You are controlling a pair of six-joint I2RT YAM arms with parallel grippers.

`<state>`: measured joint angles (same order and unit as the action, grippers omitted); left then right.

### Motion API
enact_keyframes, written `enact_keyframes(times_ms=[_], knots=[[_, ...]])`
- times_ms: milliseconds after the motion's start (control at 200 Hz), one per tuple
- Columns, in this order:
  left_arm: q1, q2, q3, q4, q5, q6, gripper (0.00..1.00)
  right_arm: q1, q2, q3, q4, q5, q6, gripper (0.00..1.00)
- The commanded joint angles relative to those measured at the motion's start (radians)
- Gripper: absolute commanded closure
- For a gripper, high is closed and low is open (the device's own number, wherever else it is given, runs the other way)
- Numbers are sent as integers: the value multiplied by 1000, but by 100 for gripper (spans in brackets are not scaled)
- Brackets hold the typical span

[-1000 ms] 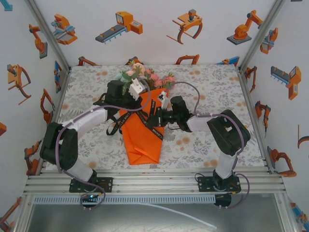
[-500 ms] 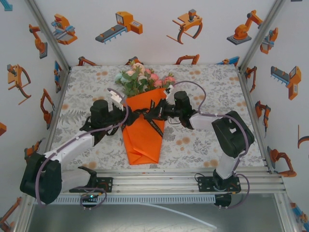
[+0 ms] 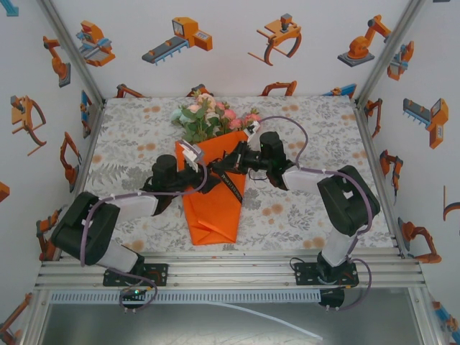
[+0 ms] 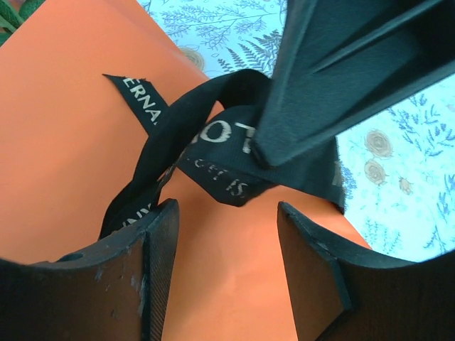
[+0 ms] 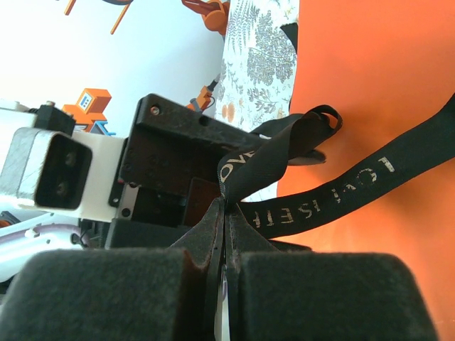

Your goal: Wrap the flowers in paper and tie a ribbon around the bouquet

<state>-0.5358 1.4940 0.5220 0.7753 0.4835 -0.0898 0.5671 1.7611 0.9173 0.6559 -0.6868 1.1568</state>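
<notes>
Your right gripper (image 5: 224, 211) is pinching ribbon (image 4: 206, 142) clear of the paper (image 4: 64, 163); your left gripper (image 4: 227, 213) is hovering released, jaws apart, just beside ribbon.

The paper (image 3: 213, 208) hides the flowers' (image 3: 210, 118) stems, the right hand (image 5: 225, 213) swallows the ribbon's (image 5: 355, 177) pinched stretch, and its white lettering is cut off mid-word.

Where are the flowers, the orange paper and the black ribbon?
Pink and white flowers (image 3: 215, 113): top view, the blooms.
Orange paper cone (image 3: 215, 208): top view, its bare lower half.
Black lettered ribbon (image 5: 341, 188): right wrist view, the lettered strip.
</notes>
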Motion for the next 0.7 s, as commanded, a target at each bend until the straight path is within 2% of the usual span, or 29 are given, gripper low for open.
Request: enact_keyframes(times_ms=[0,145,255,320,406,421,481,556,606,696], knots=[[0,55,39,159,48,-52,44,-3,-29,18,29,13,14,100],[-1,101,39,291,81,-135,47,-3,-28,13,30,22,-1,100],[-9,85,44,250,88,-128,50,-5,-18,17,30,26,-17,100],[-15,65,41,205,74,-107,64,-6,-10,26,29,17,-20,100],[-13,39,35,170,73,-112,99,-16,-13,25,28,22,-29,100],[-13,32,38,153,72,-119,100,-20,-13,23,28,25,-31,100],[-5,-9,76,-19,68,-161,100,-41,-20,13,25,35,-55,100],[-7,-68,204,-427,58,-192,100,-66,-25,8,-26,45,-144,98],[-18,-86,285,-641,45,-203,100,-66,-29,21,-120,61,-283,93],[-20,-101,353,-820,22,-327,100,-47,-31,56,-330,141,-516,84]])
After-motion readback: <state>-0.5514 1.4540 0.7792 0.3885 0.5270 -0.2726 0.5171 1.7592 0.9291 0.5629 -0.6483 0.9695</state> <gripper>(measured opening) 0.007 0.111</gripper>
